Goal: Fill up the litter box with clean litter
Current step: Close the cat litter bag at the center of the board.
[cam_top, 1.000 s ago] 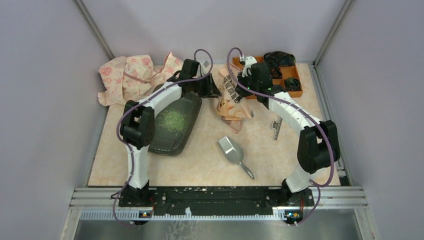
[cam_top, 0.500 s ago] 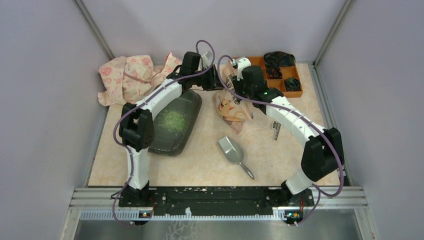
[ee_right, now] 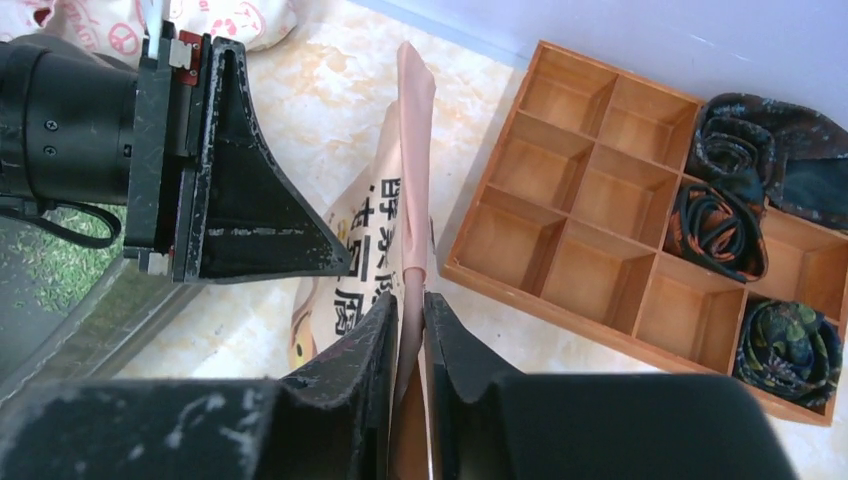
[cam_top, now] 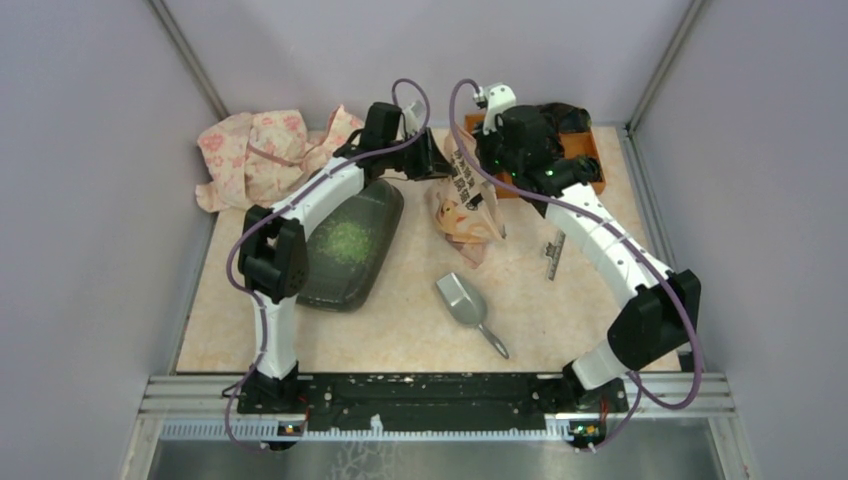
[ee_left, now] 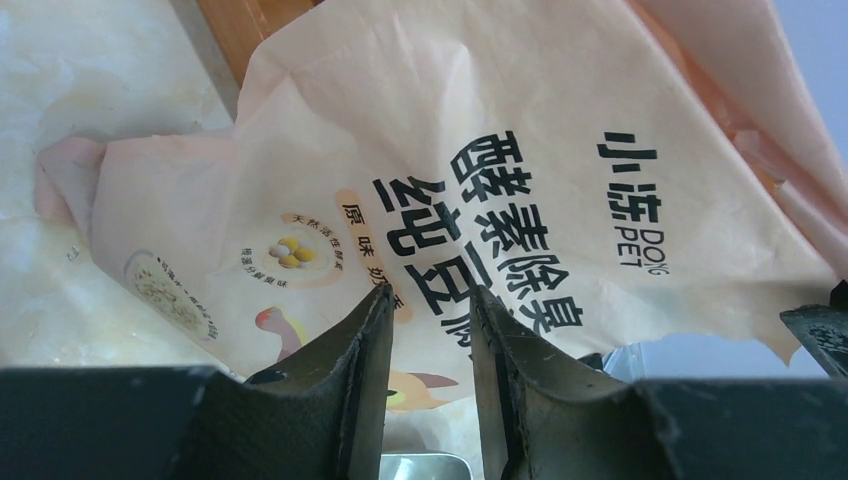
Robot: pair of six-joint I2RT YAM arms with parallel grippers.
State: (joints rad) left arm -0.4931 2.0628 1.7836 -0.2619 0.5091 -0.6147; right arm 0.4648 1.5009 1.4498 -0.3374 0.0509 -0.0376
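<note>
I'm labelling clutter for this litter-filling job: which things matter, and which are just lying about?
Job: dark grey plastic litter box, light-green litter granules, peach-pink printed bag, grey metal scoop.
Lying about: orange compartmented organiser tray, pink patterned cloth.

1. Bag [cam_top: 462, 215], pinched upright by the right gripper [ee_right: 410, 300], walls off the back centre.
2. Organiser [ee_right: 520, 235] and cloth [cam_top: 250, 150] crowd the back corners; litter box [cam_top: 340, 290] fills the left.
3. Scoop [cam_top: 460, 298] lies centre, bare surface [cam_top: 400, 335] open around it.
</note>
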